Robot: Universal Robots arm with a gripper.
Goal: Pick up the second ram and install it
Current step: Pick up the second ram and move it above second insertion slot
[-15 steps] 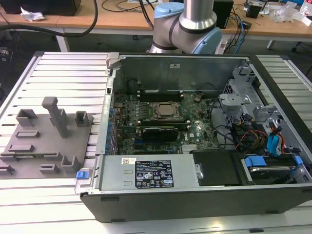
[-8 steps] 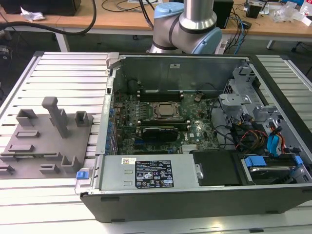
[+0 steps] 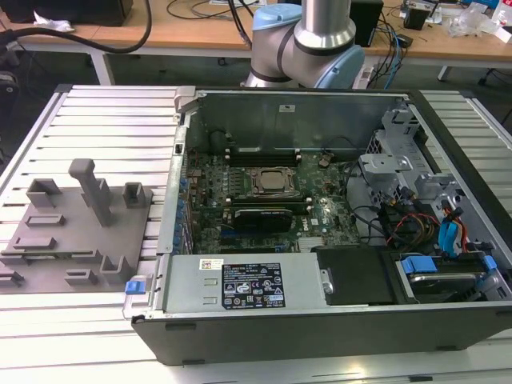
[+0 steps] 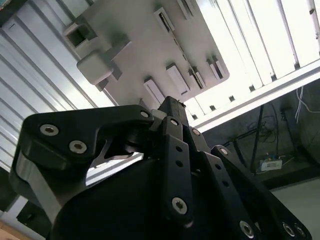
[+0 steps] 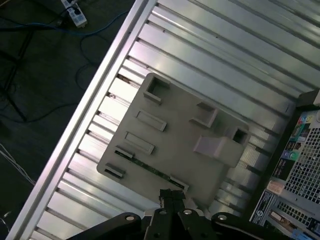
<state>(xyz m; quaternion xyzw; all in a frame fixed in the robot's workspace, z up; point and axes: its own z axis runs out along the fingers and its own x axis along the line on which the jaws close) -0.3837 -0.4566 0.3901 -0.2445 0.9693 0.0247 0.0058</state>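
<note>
The second ram [image 5: 147, 166] shows as a thin green strip standing on edge in a slot of the grey holder plate [image 5: 175, 125], along the plate edge nearest the gripper [image 5: 172, 196]. The gripper hangs clear above the plate. In both wrist views its jaws are drawn together at the tip with nothing between them.

In the exterior view the holder plate [image 3: 80, 240] lies on the slatted table [image 3: 104, 120] at the exterior view's left, just beside the open computer case [image 3: 320, 332]. A black-and-white label [image 3: 252, 286] sits on the silver box in the lower middle of the frame. Its print is too small to read.
</note>
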